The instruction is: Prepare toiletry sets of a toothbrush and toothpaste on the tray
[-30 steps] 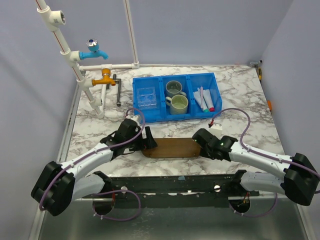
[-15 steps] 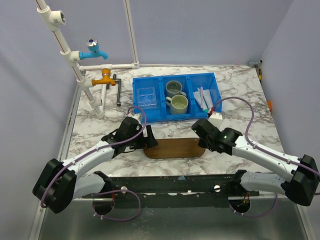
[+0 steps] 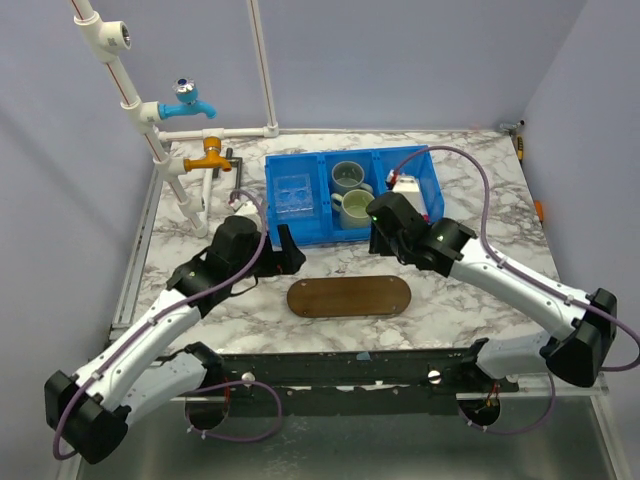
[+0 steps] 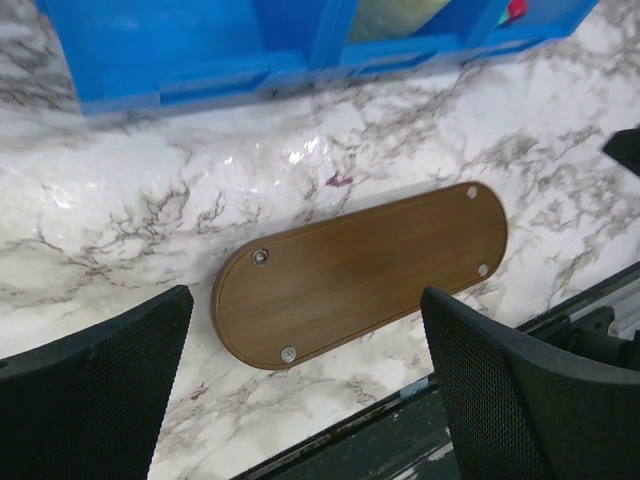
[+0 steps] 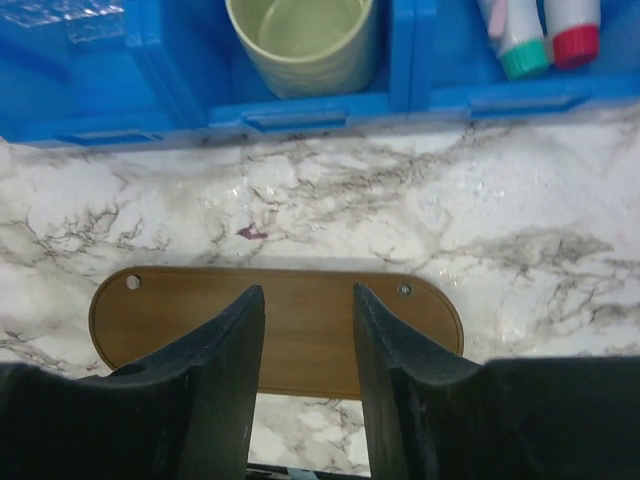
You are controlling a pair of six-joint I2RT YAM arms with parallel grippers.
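The dark-brown oval tray (image 3: 349,296) lies bare on the marble table, in front of the blue bin (image 3: 300,228). It also shows in the left wrist view (image 4: 360,270) and the right wrist view (image 5: 170,315). Whitish tubes with a green cap (image 5: 520,60) and a red cap (image 5: 575,38) lie in the bin's right compartment; in the top view my right arm hides most of them. I see no toothbrush clearly. My left gripper (image 3: 285,255) (image 4: 305,295) is wide open and empty above the tray's left end. My right gripper (image 3: 378,228) (image 5: 307,292) is open and empty, near the bin's front wall.
Two pale-green cups (image 3: 347,177) (image 3: 357,208) stand in the bin's middle compartment, one seen in the right wrist view (image 5: 300,40). A clear plastic piece (image 3: 293,195) lies in the left compartment. White pipes with a blue tap (image 3: 190,100) and an orange tap (image 3: 208,155) stand at the back left.
Both grippers have left the tray's two ends, risen and moved back toward the bin. The right gripper travelled farthest, up to the bin's front. The tray stays on the table.
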